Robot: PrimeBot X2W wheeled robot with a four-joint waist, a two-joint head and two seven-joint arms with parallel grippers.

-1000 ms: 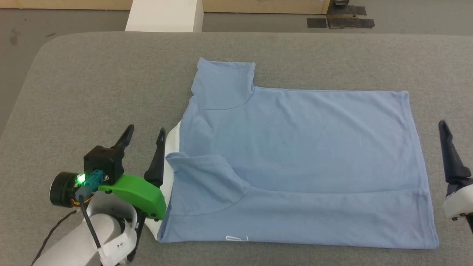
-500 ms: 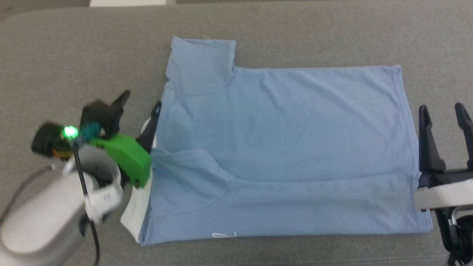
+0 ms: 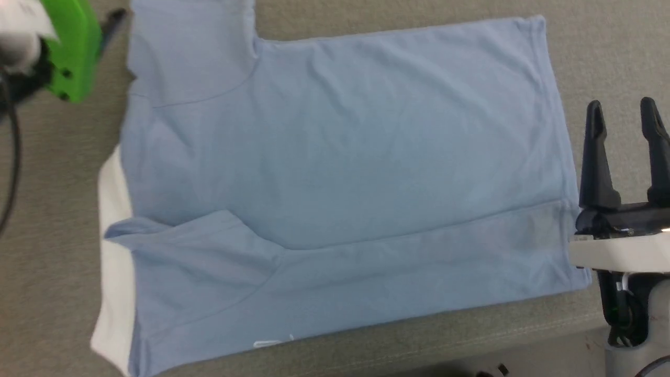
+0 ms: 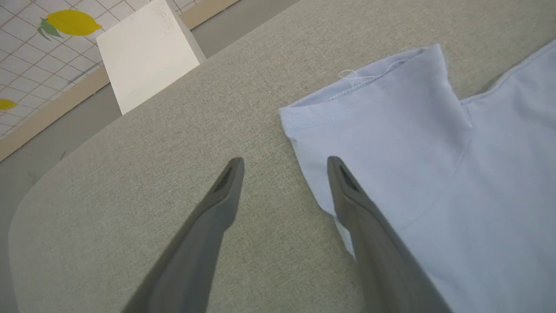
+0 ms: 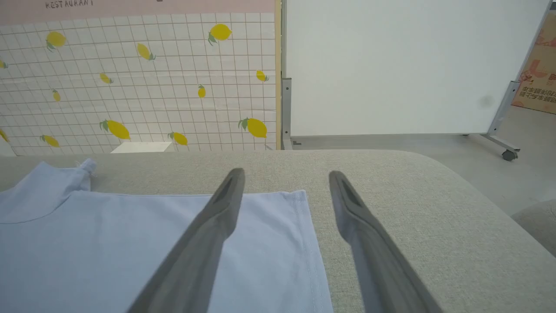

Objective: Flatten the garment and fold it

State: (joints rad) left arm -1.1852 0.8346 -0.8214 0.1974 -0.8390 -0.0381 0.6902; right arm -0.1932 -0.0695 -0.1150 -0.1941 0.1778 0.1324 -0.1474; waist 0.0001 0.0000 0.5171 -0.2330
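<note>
Grey woven fabric covers the desk (image 3: 47, 209), and behind it stands a wall of tiles printed with lemons (image 5: 130, 87) beside a plain white panel (image 5: 391, 65). The garment (image 3: 340, 173), a light blue shirt, lies spread flat across the middle of the desk, with its white collar (image 3: 112, 209) at the robot's left and its hem (image 3: 560, 157) at the right.

The folding looks partly done. The long near edge is turned over onto the body, and the near sleeve (image 3: 209, 246) is folded in with it. The far sleeve (image 4: 369, 108) sticks out, so the far side and the crosswise folds appear to remain.

The left end effector (image 4: 284, 163) is spread wide and empty. It straddles the far sleeve's side edge, one finger over cloth and one over bare desk. The right end effector (image 3: 621, 107) is also wide and empty, at the hem.

No fingertip touches the cloth. The head view is blurred and cuts off the far sleeve's end and the collar's near corner. A sliver of white lettering (image 3: 272, 343) peeks out at the near edge, too little to read.
</note>
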